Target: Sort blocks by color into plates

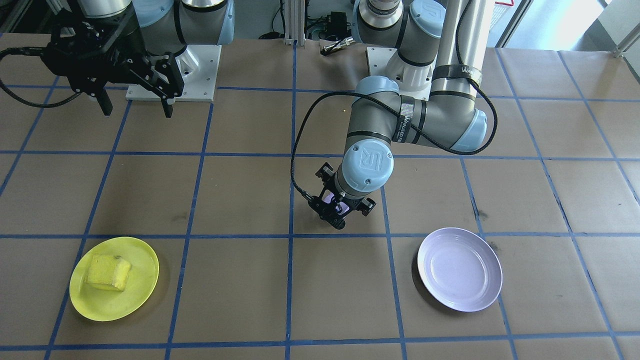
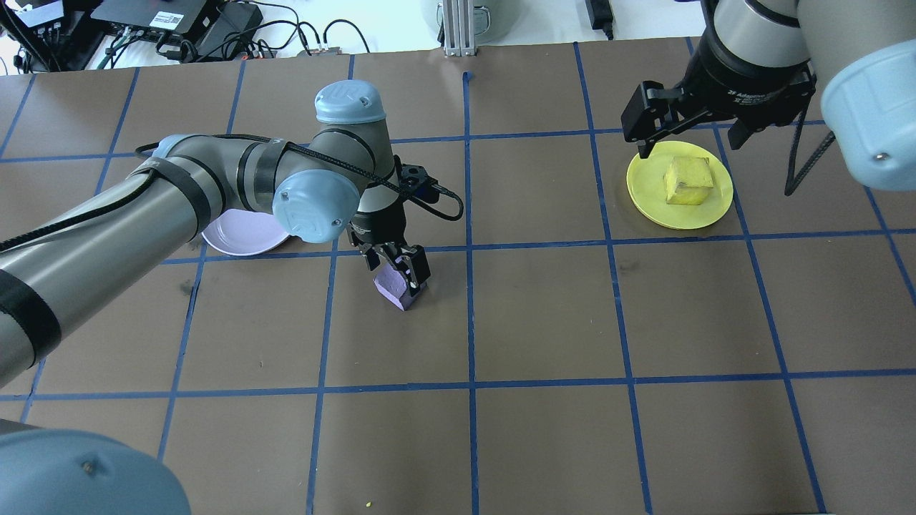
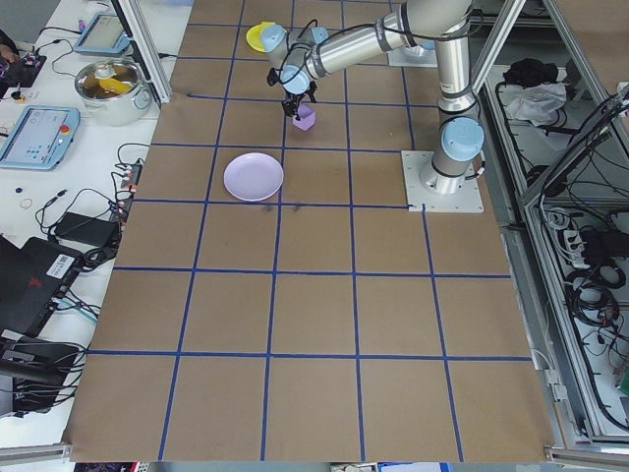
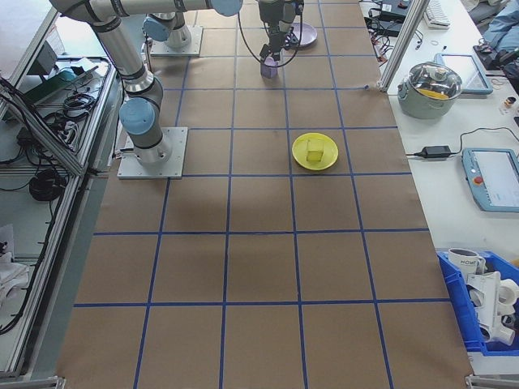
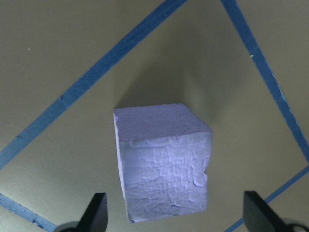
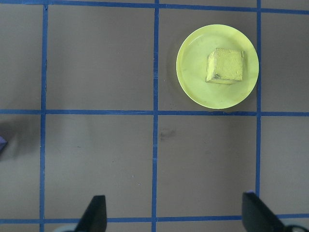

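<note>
the left gripper (image 2: pixel 402 275) straddles the purple block (image 2: pixel 394 289), fingers spread; the right gripper (image 2: pixel 690 139) hangs spread high above the table.

purple block (image 5: pixel 163 162): rough foam, matt | plates (image 1: pixel 460 269): smooth glossy plastic | table (image 2: pixel 544 315): matt paper

Grey-silver arms (image 2: pixel 107 207) – pale blue joint caps, black cables, seemingly black grippers.
</note>
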{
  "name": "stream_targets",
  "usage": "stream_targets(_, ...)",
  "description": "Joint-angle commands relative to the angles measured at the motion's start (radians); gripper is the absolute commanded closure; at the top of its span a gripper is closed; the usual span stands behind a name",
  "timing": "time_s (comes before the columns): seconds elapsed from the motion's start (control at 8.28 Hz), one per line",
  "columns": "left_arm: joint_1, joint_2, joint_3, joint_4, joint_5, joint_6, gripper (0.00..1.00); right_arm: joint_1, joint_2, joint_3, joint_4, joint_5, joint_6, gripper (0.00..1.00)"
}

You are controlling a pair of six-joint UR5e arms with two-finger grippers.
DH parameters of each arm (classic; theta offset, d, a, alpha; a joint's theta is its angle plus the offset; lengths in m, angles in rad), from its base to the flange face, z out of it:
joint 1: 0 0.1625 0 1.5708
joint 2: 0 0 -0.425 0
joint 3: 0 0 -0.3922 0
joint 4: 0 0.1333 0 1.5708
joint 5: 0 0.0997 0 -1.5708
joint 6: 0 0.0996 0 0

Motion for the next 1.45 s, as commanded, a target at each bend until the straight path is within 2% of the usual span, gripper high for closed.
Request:
stream_targets(0.0, 0.001, -0.020, 0.000, 0.021, -0.003, 0.011, 0.01, -0.001, 0.007, 0.000, -0.002, -0.001, 0.001, 0.00)
stream_targets(0.12, 0.001, -0.028, 0.000, 0.028, 0.002, 0.017, 0.16, -0.001, 0.007, 0.000, -0.002, -0.002, 0.001, 0.00)
stream_targets(0.24, 0.001, -0.032, -0.001, 0.036, 0.007, 0.030, 0.39, -0.001, 0.007, 0.000, -0.002, -0.002, 0.003, 0.00)
stream_targets(0.36, -0.002, -0.028, -0.003, 0.032, 0.010, 0.022, 0.90, -0.001, 0.009, 0.000, -0.004, -0.002, 0.003, 0.00)
stream_targets(0.48, -0.004, -0.026, -0.001, 0.026, 0.008, 0.021, 1.00, -0.001, 0.009, 0.002, 0.001, -0.004, 0.001, 0.00)
stream_targets(0.72, 0.004, 0.009, 0.012, 0.001, 0.010, 0.034, 1.00, -0.003, 0.009, 0.002, -0.001, -0.002, 0.001, 0.00)
stream_targets(0.85, 0.007, 0.027, 0.017, -0.074, 0.010, 0.034, 1.00, -0.003, 0.009, 0.002, -0.002, -0.002, 0.001, 0.00)
stream_targets(0.97, 0.040, 0.076, 0.063, -0.143, 0.026, 0.034, 1.00, -0.003, 0.009, 0.002, -0.002, -0.002, 0.001, 0.00)
stream_targets(1.09, 0.111, 0.101, 0.137, -0.192, 0.045, 0.034, 1.00, -0.003, 0.009, 0.002, -0.001, -0.004, 0.000, 0.00)
stream_targets(1.33, 0.253, 0.124, 0.238, -0.205, 0.043, 0.036, 1.00, -0.003, 0.009, 0.002, -0.001, -0.004, 0.001, 0.00)
